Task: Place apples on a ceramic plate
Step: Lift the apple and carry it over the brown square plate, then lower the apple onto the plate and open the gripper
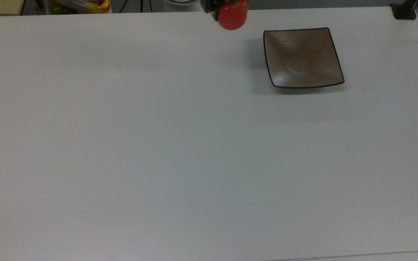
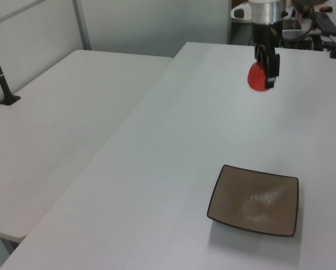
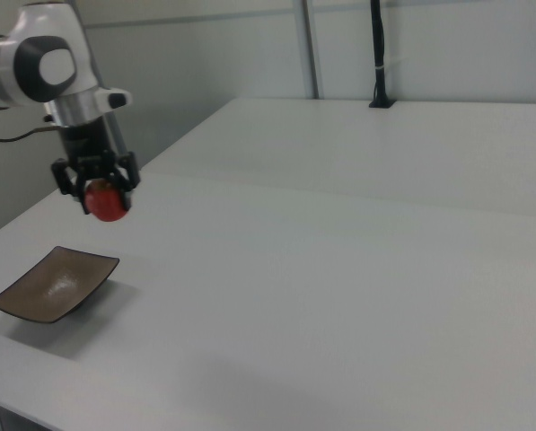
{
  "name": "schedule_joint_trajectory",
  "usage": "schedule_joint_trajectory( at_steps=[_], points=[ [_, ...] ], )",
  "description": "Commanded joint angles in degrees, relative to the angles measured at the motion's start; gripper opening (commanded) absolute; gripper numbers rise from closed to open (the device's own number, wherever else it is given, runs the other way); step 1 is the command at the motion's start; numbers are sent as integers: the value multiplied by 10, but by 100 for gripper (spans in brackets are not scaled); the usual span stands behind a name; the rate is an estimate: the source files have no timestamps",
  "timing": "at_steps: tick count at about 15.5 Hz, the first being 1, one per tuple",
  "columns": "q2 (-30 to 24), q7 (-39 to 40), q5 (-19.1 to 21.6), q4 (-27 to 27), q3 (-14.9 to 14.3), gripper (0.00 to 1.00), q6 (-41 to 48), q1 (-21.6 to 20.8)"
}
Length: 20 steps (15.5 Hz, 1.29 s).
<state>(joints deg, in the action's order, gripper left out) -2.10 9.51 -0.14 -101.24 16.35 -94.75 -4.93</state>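
So the biggest thing here is the white desk [image 1: 158,145], which takes up nearly the whole top view. In the left view a second white desk [image 2: 55,124] sits pushed up against it along one long edge, with a black pole [image 2: 0,73] standing on its far side. In the right view that same pole [image 3: 378,54] rises at the back.

Next up is the robot arm [image 3: 48,67], white and grey, hanging down over the desk on the right view's left. In the left view it comes in from the top edge.

Then the ceramic plate [image 1: 303,58], square, glossy brown with a thin dark rim and upturned edges. It's flat on the desk in the top view's upper right, with nothing on it. In the left view the plate [image 2: 255,199] is near the bottom, and in the right view the plate [image 3: 52,283] is at the lower left.

The hand [image 3: 99,184] is black and it's pinching the apple [image 3: 108,201] between its two fingers, holding it up in the air, clear of the desk.

The apple [image 1: 232,17] is small, round and red. In the top view it's near the top edge, just to the left of the plate and not over it. In the left view the apple [image 2: 258,79] hangs well beyond the plate.
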Motion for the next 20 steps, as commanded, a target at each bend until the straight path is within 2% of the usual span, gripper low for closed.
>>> schedule_joint_trajectory(
  at_steps=[1, 3, 7, 9, 14, 20],
  points=[
    [9, -56, 20, -8, 13, 16, 4, -41],
    [22, -63, 55, -10, 13, 16, -6, -59],
    [44, -126, 60, -53, 25, 16, -79, -100],
    [64, -162, 52, -71, 39, 17, -113, -112],
    [125, -208, 47, -77, 39, 18, -203, -145],
    [170, -267, -7, -107, 39, 20, -304, -172]
  ],
)
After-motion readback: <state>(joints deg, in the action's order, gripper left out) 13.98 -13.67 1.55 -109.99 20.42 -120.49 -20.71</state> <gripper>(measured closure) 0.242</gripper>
